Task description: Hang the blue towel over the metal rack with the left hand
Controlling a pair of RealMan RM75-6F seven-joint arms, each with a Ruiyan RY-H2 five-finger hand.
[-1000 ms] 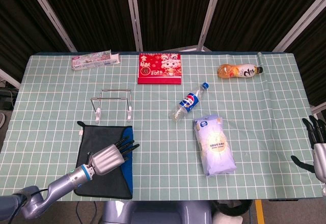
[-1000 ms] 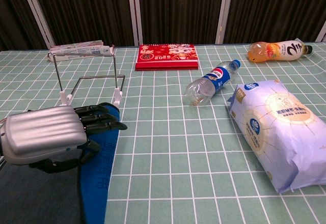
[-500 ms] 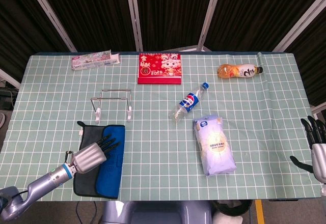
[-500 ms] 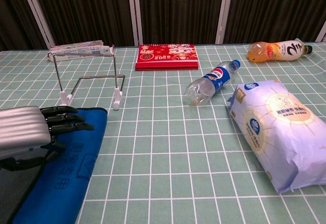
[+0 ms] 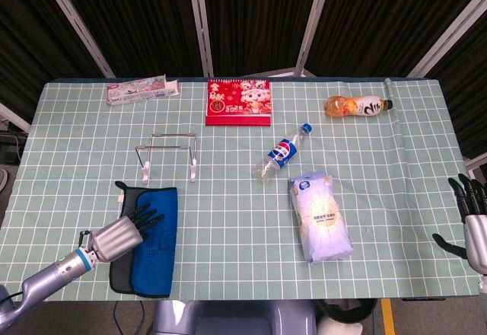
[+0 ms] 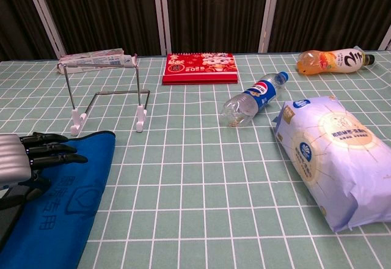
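Note:
The blue towel [image 5: 158, 242] lies flat at the table's front left, partly over a dark grey cloth [image 5: 120, 270]. It shows again in the chest view as the blue towel [image 6: 64, 211]. My left hand [image 5: 122, 233] lies over the towel's left part with its fingers stretched out towards the rack, and no grasp shows. In the chest view the left hand [image 6: 27, 162] sits at the left edge. The metal rack [image 5: 167, 152] stands upright and bare just behind the towel, and the chest view also shows the rack [image 6: 107, 92]. My right hand [image 5: 473, 224] hangs off the table's right edge, holding nothing.
A white-blue bag [image 5: 320, 217] and a Pepsi bottle [image 5: 282, 151] lie mid-table. A red calendar [image 5: 238, 102], a toothpaste box [image 5: 142, 90] and an orange drink bottle [image 5: 358, 106] lie along the far edge. The towel reaches the table's front edge.
My left hand has drawn back to the left. The towel's right edge has shifted left with it, and more blue now shows.

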